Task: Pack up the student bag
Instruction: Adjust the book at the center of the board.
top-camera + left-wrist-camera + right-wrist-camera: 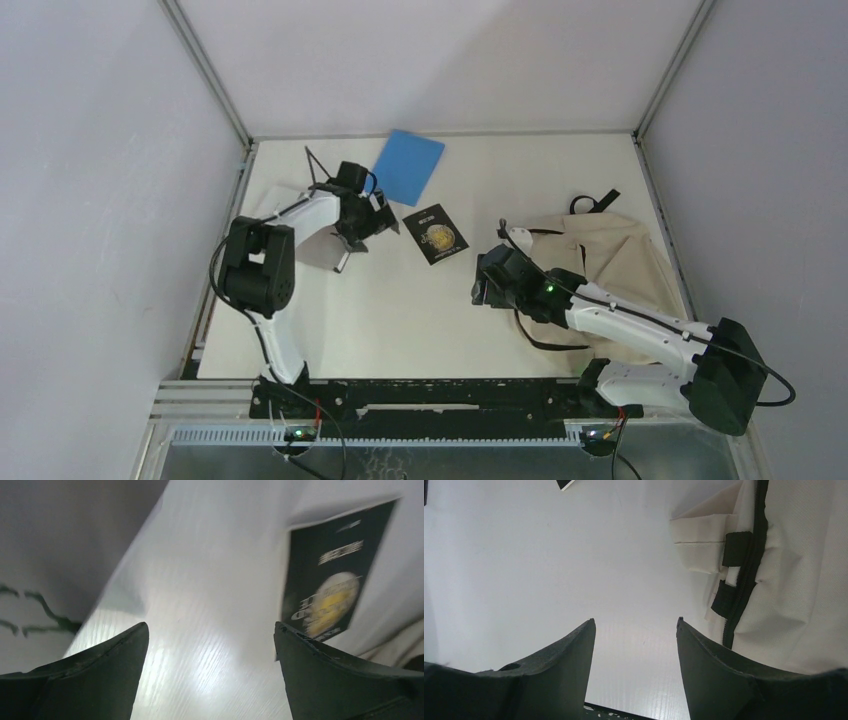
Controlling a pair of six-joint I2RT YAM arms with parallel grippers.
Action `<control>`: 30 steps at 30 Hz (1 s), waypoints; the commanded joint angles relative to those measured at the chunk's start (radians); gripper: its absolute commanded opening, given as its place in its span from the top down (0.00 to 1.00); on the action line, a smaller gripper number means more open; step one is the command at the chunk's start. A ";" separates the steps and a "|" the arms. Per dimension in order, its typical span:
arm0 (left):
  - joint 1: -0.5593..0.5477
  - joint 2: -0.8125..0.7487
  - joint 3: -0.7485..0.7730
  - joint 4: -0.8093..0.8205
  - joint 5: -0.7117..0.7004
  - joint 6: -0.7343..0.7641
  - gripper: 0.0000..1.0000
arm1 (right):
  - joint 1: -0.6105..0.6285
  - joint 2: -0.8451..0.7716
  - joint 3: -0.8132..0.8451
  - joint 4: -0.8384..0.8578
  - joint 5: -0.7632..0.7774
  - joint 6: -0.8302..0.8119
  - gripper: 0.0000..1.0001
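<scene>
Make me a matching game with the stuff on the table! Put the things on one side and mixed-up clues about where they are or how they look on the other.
Things:
1. student bag
2. blue book
3. black booklet
4. left pincer

Clues:
A. lies flat at the far edge of the table
B. wide open, holding nothing
C. cream cloth with black straps, on the right side
D. yellow circle on its cover, near the middle

Right pairs: 1-C, 2-A, 3-D, 4-B.
</scene>
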 commanded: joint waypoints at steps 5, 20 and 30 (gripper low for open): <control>0.025 -0.012 0.255 -0.296 -0.478 0.131 0.00 | 0.001 -0.015 0.036 0.047 -0.005 -0.018 0.32; 0.318 0.305 0.886 -0.519 -0.525 0.209 0.07 | 0.027 -0.089 0.024 -0.052 0.064 0.038 0.32; 0.485 0.444 1.039 -0.415 -0.357 0.351 0.04 | 0.038 -0.054 0.025 -0.038 0.064 0.031 0.32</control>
